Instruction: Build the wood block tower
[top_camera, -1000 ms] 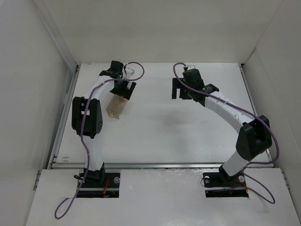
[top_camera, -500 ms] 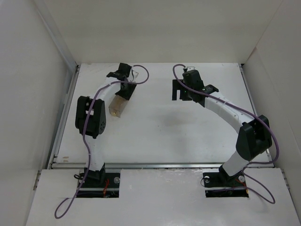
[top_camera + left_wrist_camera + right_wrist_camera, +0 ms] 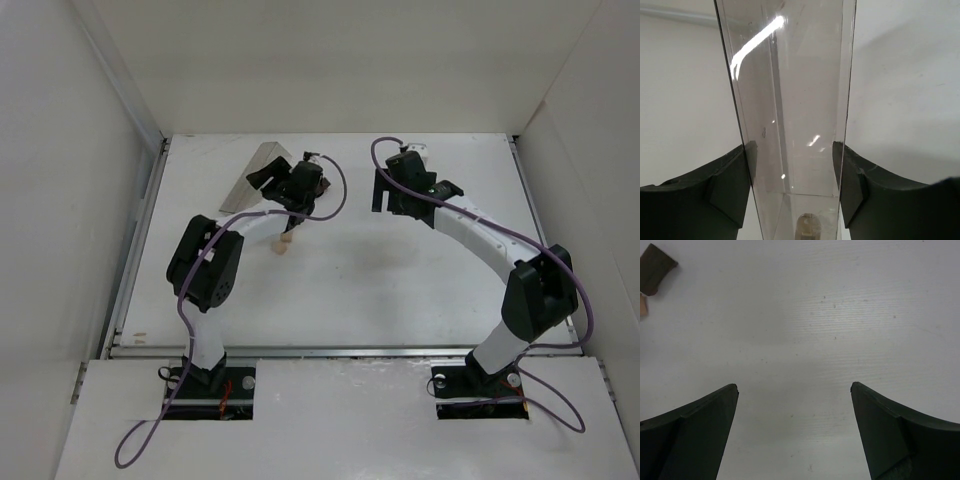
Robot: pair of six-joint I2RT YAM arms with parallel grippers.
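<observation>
Left tool (image 3: 792, 175) is grasping the clear plastic box (image 3: 790, 100), holding it tilted. Right tool (image 3: 794, 386) is hanging released, jaws wide. Wood block tower pieces (image 3: 284, 243) are lying loose on the worktop (image 3: 400, 270), beside the left arm (image 3: 240, 228).

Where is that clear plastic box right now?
The clear box is over the table's far-left part in the overhead view, tilted, gripped between the left arm's fingers.

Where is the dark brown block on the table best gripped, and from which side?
Probably from above, the right gripper closing across the side faces of the dark brown block, since it lies flat on the table. Keep to the end away from the pale tan piece beside it.
</observation>
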